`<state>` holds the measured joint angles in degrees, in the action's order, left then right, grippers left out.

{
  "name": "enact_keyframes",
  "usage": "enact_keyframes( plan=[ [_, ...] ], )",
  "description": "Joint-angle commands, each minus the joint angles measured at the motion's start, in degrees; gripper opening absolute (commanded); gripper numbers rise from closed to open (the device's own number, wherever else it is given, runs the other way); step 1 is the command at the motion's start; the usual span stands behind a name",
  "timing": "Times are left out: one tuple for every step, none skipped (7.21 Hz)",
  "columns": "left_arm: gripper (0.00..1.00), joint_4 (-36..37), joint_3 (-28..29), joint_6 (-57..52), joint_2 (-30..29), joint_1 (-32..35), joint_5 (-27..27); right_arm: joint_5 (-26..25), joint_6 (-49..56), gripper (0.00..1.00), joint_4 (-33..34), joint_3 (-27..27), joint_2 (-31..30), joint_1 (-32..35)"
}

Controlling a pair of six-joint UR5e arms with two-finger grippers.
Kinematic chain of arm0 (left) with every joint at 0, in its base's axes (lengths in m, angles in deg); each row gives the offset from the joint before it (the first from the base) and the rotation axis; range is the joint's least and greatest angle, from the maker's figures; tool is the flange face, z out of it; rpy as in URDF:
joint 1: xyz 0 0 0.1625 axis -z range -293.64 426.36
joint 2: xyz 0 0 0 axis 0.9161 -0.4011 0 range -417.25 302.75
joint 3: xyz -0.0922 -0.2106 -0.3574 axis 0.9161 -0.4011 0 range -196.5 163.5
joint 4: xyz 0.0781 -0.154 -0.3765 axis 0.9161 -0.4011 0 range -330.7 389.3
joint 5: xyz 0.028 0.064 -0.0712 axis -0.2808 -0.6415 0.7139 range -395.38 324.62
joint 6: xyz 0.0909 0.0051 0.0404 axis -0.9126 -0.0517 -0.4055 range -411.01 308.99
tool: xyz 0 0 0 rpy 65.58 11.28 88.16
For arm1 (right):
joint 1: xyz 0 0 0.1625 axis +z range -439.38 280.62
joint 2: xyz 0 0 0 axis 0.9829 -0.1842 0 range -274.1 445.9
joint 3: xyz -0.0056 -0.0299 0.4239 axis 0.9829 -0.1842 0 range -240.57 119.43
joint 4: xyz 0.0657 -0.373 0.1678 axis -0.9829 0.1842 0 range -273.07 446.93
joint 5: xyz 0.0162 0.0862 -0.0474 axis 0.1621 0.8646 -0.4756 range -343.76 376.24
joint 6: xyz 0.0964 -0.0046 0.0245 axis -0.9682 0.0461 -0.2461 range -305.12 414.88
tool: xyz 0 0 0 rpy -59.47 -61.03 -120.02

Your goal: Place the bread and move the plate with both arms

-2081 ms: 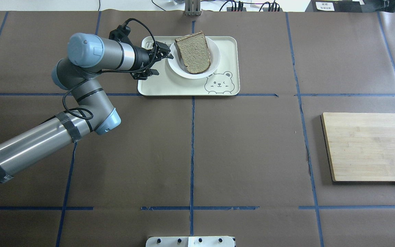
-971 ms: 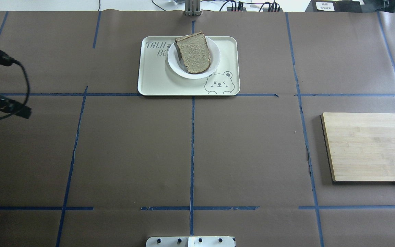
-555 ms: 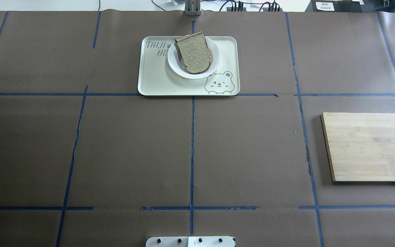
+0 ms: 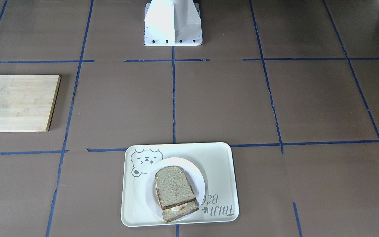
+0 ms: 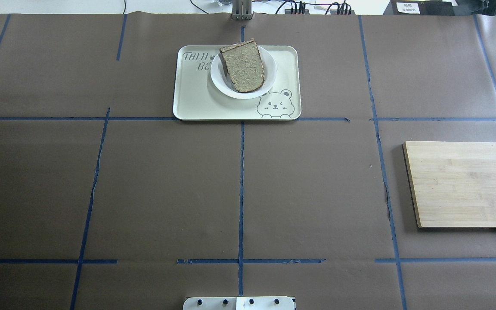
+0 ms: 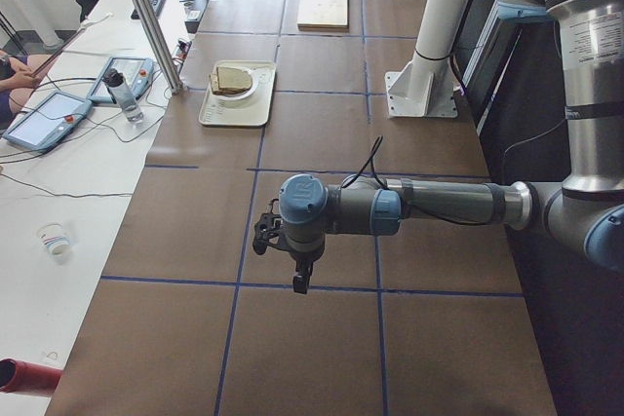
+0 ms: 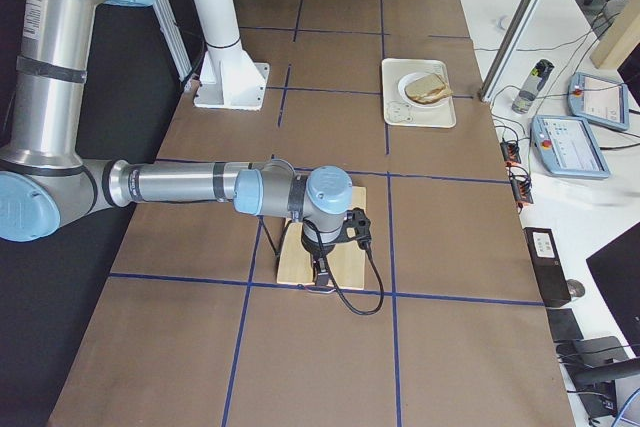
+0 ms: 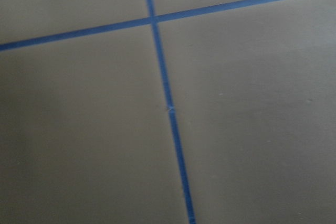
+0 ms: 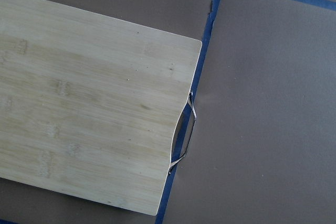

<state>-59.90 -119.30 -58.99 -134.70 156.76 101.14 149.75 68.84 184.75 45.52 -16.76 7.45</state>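
- Lost the left arm (image 6: pixel 419 204) from the overhead view. Reached to the tray (image 5: pixel 192 99) beside the plate (image 5: pixel 217 79) two seconds back, showed only at the left edge after that, now out of that view altogether.
- Unmoved through those pictures: tray, plate on it, bread (image 5: pixel 243 65) on the plate, at the table's (image 6: pixel 322 338) far middle.
- Seen only from the left end: left gripper (image 6: pixel 298 275), pointing down over bare table, well apart from the tray. The jaws stand wide open.
- Seen only from the right end: right gripper (image 7: pixel 322 272), hanging over the cutting board (image 7: pixel 345 272). It is wide open too.
- From the wrist views, only surfaces: crossed blue tape (image 8: pixel 163 87) on brown paper under the left, the board's edge and metal handle (image 9: pixel 184 129) under the right.
- From the front view alone: a lower slice (image 4: pixel 179 213) beneath the bread, with egg (image 4: pixel 178 207) peeking between. From overhead, just the top slice.
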Motion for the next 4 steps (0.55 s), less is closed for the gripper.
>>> enact_keyframes(
  plan=[
    [1.0,0.0,0.8,0.3,0.6,0.5,0.4,0.0,-0.1,1.0,-0.1,0.0,0.0,0.0],
    [1.0,-0.1,0.9,0.3,0.2,0.4,0.5,0.1,-0.1,1.0,0.0,0.0,0.0,0.0],
    [1.0,-0.1,0.4,0.1,0.5,0.4,0.3,0.1,-0.1,1.0,0.0,0.0,0.0,0.0],
    [1.0,0.1,-1.7,-0.1,1.6,0.6,-0.3,0.5,-0.1,1.0,0.0,0.0,0.0,0.0]
  ],
)
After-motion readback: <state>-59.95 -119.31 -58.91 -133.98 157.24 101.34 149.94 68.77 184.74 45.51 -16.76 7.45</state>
